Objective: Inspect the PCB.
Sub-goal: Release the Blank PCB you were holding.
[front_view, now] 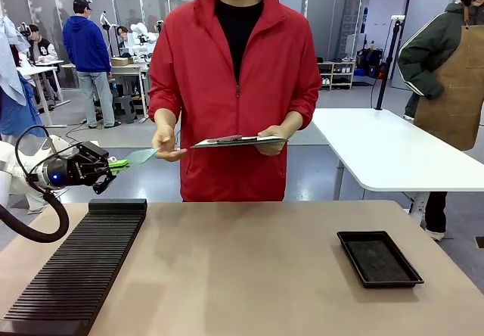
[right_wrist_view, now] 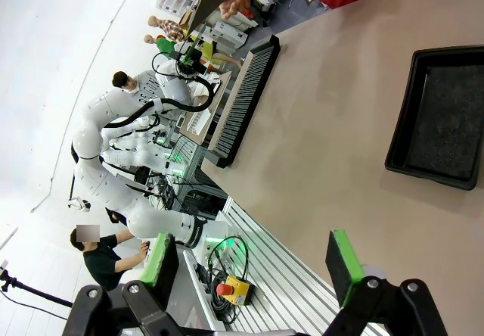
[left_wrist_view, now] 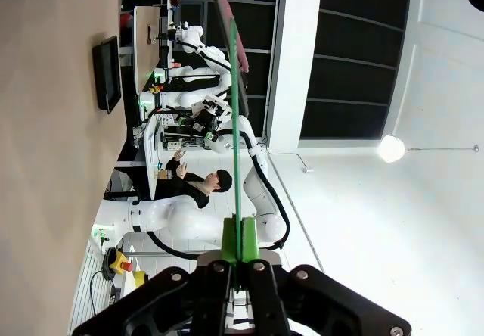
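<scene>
Left claw (front_view: 118,165) is pressed together, pinching the near edge of the circuit board (front_view: 141,155). The board is held in the air, roughly flat, beyond the table's far left corner, pointing toward the person in a red jacket (front_view: 234,71). In the left wrist view the board (left_wrist_view: 235,124) is edge-on, a thin green line rising from the green pads (left_wrist_view: 229,239) clamped on both its faces. One hand (front_view: 167,142) of the person is right at the board's far end; can't tell if it grips it. The other hand (front_view: 274,135) holds a clipboard (front_view: 238,141) flat at waist height, just beside the board. Right claw (right_wrist_view: 250,245) is spread wide, pads well apart.

Around:
- A black slotted rack (front_view: 76,268) lies on the table's left side, below the left claw, running from the near edge toward the far edge.
- A shallow black tray (front_view: 378,259) sits on the right side, well apart from the rack, with bare table top between them.
- The right wrist view has the same tray (right_wrist_view: 442,116) close by and the rack (right_wrist_view: 246,94) farther off.

Surface: plain tan matte table (front_view: 242,260).

Room: an open workshop hall with a grey floor and glass partitions at the back. A white table (front_view: 386,150) stands behind on the right, with a person in a brown apron (front_view: 454,71) beside it. More people are at benches back left.
</scene>
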`<state>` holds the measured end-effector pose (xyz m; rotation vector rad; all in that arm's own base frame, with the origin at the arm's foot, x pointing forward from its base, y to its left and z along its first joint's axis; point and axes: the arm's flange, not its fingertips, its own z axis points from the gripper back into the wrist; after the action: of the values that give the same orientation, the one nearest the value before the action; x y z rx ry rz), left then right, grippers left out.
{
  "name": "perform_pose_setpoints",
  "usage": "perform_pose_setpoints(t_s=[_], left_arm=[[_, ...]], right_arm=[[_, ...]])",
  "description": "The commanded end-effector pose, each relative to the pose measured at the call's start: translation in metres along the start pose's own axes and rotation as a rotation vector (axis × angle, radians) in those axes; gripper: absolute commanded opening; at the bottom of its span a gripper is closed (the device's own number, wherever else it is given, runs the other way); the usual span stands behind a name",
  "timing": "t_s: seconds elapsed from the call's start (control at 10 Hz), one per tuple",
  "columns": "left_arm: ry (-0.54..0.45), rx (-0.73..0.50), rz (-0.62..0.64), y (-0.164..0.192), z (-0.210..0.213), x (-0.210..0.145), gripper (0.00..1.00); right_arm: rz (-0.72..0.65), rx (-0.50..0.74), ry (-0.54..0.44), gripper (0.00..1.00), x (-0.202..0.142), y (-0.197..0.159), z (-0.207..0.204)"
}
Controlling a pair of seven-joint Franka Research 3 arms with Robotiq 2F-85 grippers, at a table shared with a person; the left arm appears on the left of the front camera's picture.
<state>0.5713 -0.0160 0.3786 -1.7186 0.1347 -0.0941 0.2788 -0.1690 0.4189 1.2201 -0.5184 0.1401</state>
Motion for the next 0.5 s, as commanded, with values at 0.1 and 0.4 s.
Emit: perform_pose_setpoints(t_s=[0.1, 0.4], left_arm=[[0.012, 0.006, 0.002, -0.0008, -0.0011, -0.001, 0.03], [0.012, 0.006, 0.002, -0.0008, -0.0011, -0.001, 0.03]], right_arm=[[0.007, 0.011, -0.012, 1.0, 0.0012, 0.0002, 0.0008], [0.007, 0.011, -0.012, 1.0, 0.0012, 0.0002, 0.0008]])
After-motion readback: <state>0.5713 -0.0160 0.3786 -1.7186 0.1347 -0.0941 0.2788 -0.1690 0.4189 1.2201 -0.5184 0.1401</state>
